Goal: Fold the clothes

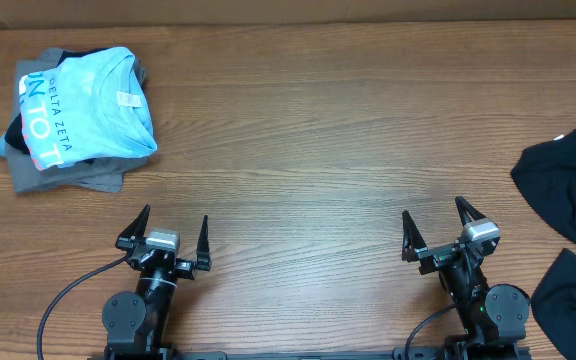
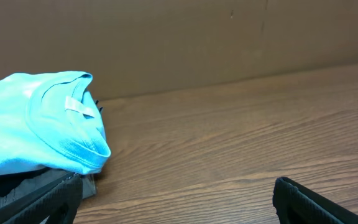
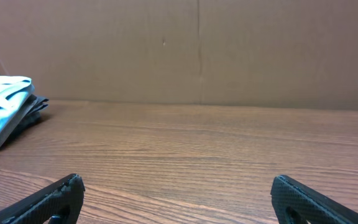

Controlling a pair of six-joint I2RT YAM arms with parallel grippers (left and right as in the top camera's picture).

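Note:
A stack of folded clothes [image 1: 76, 120] lies at the far left, a light blue T-shirt with blue lettering on top of grey and dark pieces. It also shows in the left wrist view [image 2: 36, 127] and far off in the right wrist view [image 3: 5, 115]. Unfolded black clothes [image 1: 571, 185] lie at the right edge, with another black piece [image 1: 573, 305] nearer the front. My left gripper [image 1: 175, 232] is open and empty at the front left. My right gripper [image 1: 433, 225] is open and empty at the front right.
The wooden table [image 1: 318, 150] spreads between the stack and the black clothes. A brown cardboard wall [image 3: 197, 50] stands along the far edge.

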